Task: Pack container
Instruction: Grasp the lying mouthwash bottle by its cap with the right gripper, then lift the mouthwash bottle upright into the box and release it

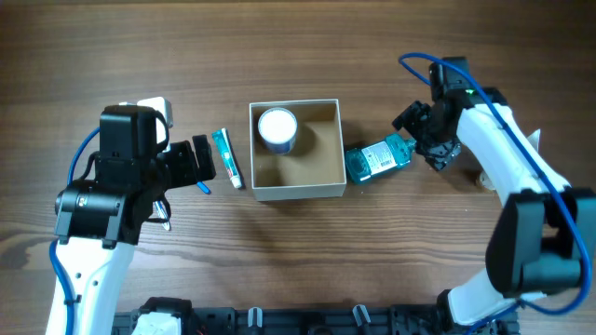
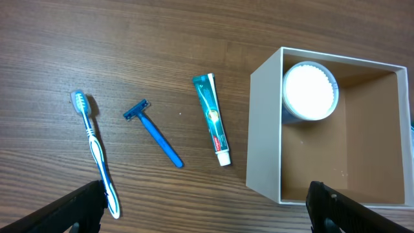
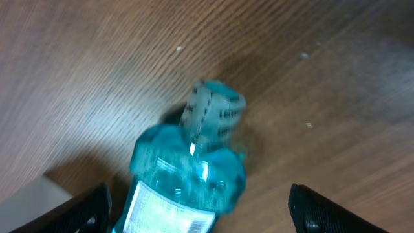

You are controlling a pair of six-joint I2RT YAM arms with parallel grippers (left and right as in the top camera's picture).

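1. Spread wide, the left tool (image 1: 203, 163) hangs over the worktop (image 1: 307, 270) with nothing between its fingers. In the left wrist view its two dark fingertips (image 2: 77, 207) show only at the lower corners, well apart.
2. The right tool (image 1: 421, 141) is also spread. Its fingers (image 3: 330, 213) stand on either side of the mouthwash bottle (image 1: 380, 158) and, in the right wrist view, clear of it.
3. The container (image 1: 296, 194) sits upright near the middle of the worktop, between the two arms. Its white walls (image 2: 262, 129) enclose a tan-brown floor.
4. A round jar (image 1: 277, 128) with a white lid stands inside the container, in the far corner on the left arm's side. The floor around the jar (image 2: 310, 90) is bare.
5. The toothpaste tube (image 1: 227, 158) lies flat just beside the container's wall on the left arm's side, roughly parallel to it and not touching it.
6. Beyond the tube (image 2: 212, 120) a blue razor (image 2: 153, 133) lies flat. A white-and-blue toothbrush (image 2: 96, 152) lies farthest from the container. All three lie apart from one another.
7. The teal mouthwash bottle (image 3: 187, 175) lies on its side on the worktop, outside the container. Its base is against the wall on the right arm's side. Its cap (image 3: 213, 116) points away, towards the right tool. The right wrist view is blurred, so the label cannot be read.
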